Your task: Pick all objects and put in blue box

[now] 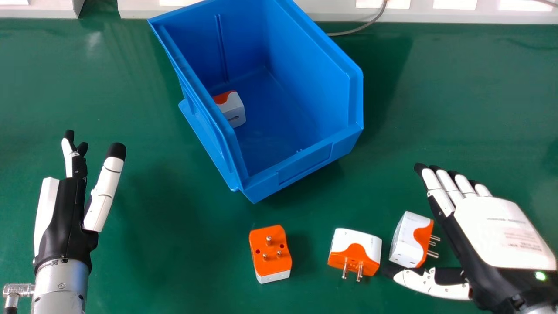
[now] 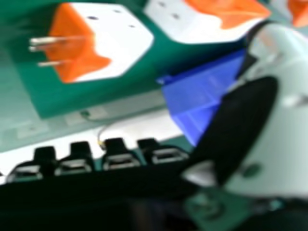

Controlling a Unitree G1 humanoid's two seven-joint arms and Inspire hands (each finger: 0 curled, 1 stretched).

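While the right hand [image 1: 501, 231] is low over the near right part of the green surface [image 1: 152, 270], its fingers stretch out nearly straight toward the far side, released, and its thumb extends left. Between the thumb and the fingers, as the head view shows it, sits the right adapter [image 1: 407, 240], white and orange, with its metal pins pointing right. Just left of it, close to the thumb's tip, lies the middle adapter [image 1: 355, 248], its orange face and pins turned to the near side; whether the thumb touches either one, I cannot tell. Well apart on the left is the left adapter [image 1: 270, 250], orange face and pins upward, its white part toward the near side.

Beyond these three stands the blue box [image 1: 305, 165], set at an angle, with its low wall toward the near right. Inside, against its left wall, rests another adapter [image 1: 235, 109], also white and orange, partly hidden by that wall. The left hand [image 1: 65, 218] is at the left, well apart from the box, fingers and thumb spread and relaxed. A grey cable [image 1: 366, 26] runs along the far edge, just right of the box.
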